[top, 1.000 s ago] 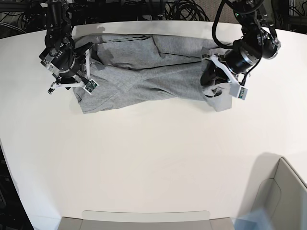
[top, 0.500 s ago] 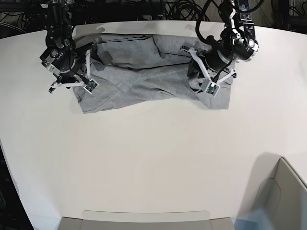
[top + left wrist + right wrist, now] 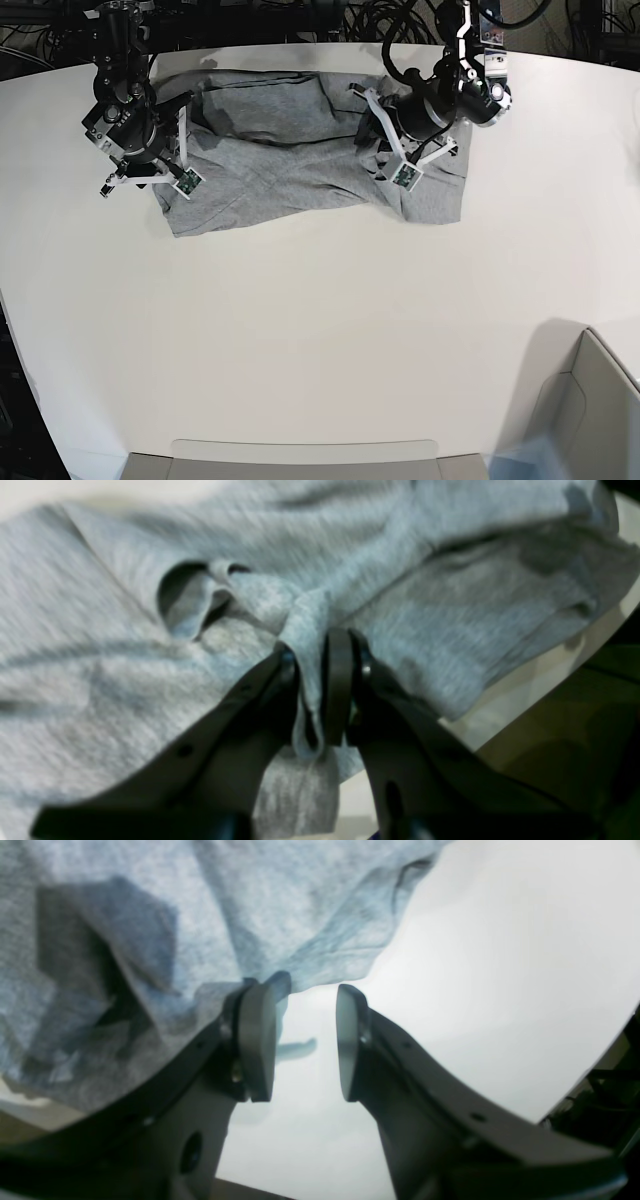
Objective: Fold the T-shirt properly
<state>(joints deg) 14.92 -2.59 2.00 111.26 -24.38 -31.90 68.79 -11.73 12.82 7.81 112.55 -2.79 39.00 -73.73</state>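
T-shirt [image 3: 290, 150]: heather-grey, crumpled, spread along the far edge of the white counter [image 3: 330, 340].
Left gripper [image 3: 314, 680]: over the garment's right part in the base view; a raised ridge of grey cloth stands between its dark fingers [image 3: 337, 685], which sit close on either side of it. Right gripper [image 3: 305, 1040]: at the shirt's other end, fingers [image 3: 257, 1040] part open with bare counter showing between them; one pad hovers above the hem edge, nothing held.
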